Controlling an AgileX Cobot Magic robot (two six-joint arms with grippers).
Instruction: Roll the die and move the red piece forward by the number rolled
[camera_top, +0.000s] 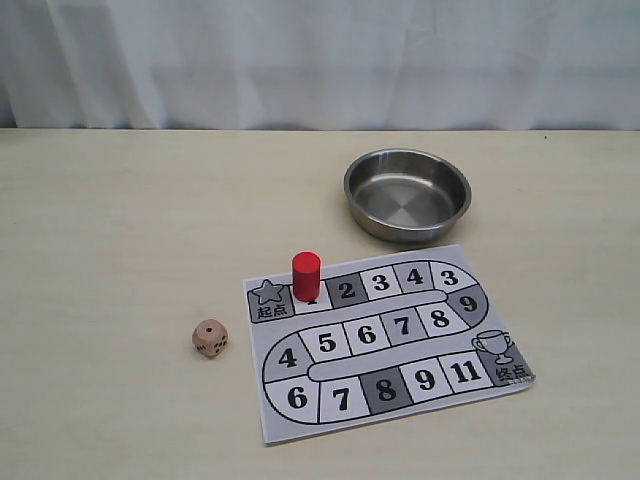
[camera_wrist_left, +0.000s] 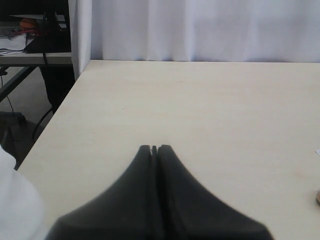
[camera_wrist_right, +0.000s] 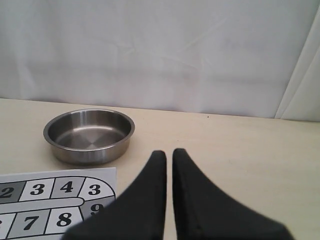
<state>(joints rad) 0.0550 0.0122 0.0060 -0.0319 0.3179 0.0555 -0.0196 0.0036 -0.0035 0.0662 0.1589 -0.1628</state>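
Table (camera_top: 120, 200) fills my exterior view, pale wood against a white curtain (camera_top: 300, 60). On it I count one paper board (camera_top: 290, 425), printed with a winding track of numbered squares. One steel bowl (camera_top: 405, 205) sits just behind the board's far right corner, apart from it. Two grippers show only in my wrist views. The left gripper (camera_wrist_left: 154, 148) has its fingers pressed together on nothing. The right gripper (camera_wrist_right: 169, 152) shows a thin slit between its fingers and also holds nothing. One red piece (camera_top: 306, 274), a glossy upright cylinder, stands on the square between the star square and the 2. One die (camera_top: 210, 338), tan wood with rounded corners, lies on the table near the board's left edge, one pip up.
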